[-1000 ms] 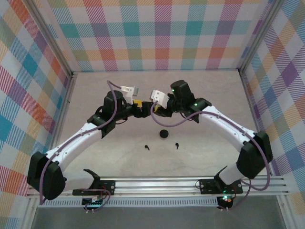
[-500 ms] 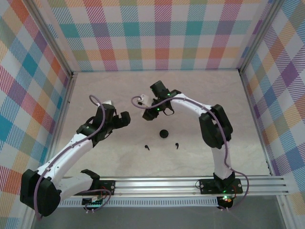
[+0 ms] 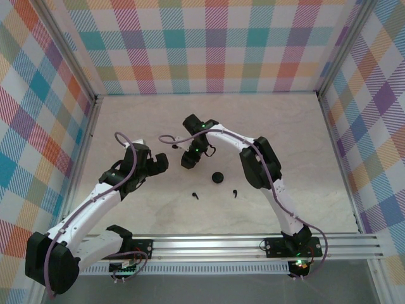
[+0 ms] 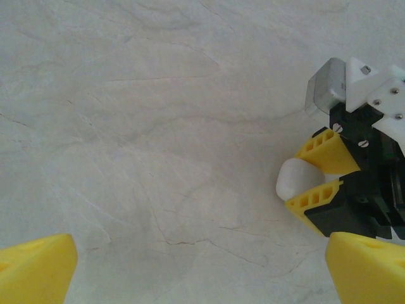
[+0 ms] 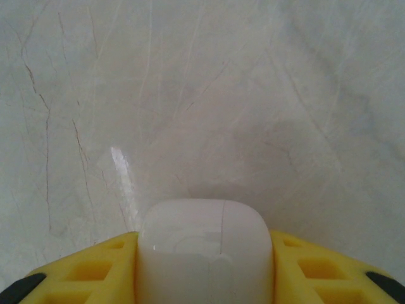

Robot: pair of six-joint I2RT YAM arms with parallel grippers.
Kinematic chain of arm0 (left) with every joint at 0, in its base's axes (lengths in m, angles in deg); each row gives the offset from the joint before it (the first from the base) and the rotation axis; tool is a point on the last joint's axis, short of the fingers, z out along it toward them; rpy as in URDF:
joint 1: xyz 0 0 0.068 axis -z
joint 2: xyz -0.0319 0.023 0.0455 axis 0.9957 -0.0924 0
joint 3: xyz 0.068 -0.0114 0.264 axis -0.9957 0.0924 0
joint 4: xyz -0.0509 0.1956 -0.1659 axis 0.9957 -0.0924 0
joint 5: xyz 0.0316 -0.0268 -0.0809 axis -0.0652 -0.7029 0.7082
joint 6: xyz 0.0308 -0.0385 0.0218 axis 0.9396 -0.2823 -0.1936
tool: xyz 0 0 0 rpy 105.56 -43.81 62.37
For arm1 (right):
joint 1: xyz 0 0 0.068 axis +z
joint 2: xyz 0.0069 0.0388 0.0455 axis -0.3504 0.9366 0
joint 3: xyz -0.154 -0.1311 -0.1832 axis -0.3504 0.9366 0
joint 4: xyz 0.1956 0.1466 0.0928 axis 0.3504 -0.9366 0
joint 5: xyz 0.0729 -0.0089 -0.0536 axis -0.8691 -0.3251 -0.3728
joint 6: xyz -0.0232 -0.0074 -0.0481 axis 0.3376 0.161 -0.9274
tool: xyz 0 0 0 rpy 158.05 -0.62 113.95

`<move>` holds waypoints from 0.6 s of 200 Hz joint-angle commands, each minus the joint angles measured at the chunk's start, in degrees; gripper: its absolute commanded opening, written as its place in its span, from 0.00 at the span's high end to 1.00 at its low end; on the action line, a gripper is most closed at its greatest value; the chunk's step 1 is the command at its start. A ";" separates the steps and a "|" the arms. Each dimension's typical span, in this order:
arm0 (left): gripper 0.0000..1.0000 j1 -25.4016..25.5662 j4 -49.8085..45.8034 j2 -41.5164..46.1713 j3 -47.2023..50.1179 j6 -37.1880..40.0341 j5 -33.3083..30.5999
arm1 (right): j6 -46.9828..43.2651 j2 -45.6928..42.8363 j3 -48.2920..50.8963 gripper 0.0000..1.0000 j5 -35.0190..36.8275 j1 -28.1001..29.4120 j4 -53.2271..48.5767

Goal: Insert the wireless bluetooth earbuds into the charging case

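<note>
Right wrist view: we see the white charging case (image 5: 205, 237) cut off by the bottom edge, so only its rounded top and a thin vertical seam show. It is smooth, glossy plastic with a pebble shape. The right gripper (image 5: 205, 269) is partly closed and clamps the case, with one yellow ribbed finger (image 5: 88, 266) pressed against each side. What is inside the case is hidden.

Left wrist view: the left gripper (image 4: 199, 269) is spread wide and holds nothing. Only its two yellow tips poke in at the bottom corners; the rest is cropped. The same case shows near the right edge as a white bulge pinched between the right gripper's yellow fingers, and the black-and-white body behind them runs out of frame. The table (image 4: 158, 126) is pale, matte and stone-look, with fine dark veins.

Top external view: one black earbud (image 3: 195, 196) and a second black earbud (image 3: 235, 192) lie loose on the table. They are apart from each other and on the near side of a black round lump (image 3: 218, 177). The earbuds are tiny and their stems are barely readable. We cannot make out a lid or seam on the lump. Here the right gripper points down just beyond and left of the lump, and its dark body hides the held case. The left gripper sits near it on the left, not touching. The checked fabric walls (image 3: 215, 44) are striped in pastel colours.
</note>
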 commanded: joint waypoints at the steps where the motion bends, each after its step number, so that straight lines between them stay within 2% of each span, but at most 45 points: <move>1: 0.00 -0.59 0.83 0.50 0.63 -0.53 0.08 | 2.15 0.52 -3.18 0.54 0.48 0.09 -4.76; 54: 0.00 -0.94 0.45 1.53 0.32 -0.32 2.08 | 5.98 -4.70 -3.13 0.36 -0.44 0.04 -4.08; 88: 0.00 -0.94 -1.02 2.27 -0.72 -0.33 3.95 | 7.85 -6.10 -2.63 0.35 -0.69 -0.02 -4.15; 120: 0.00 -0.94 -1.26 1.08 -1.19 0.42 9.04 | 15.43 -11.23 0.39 0.37 1.83 -0.49 -4.10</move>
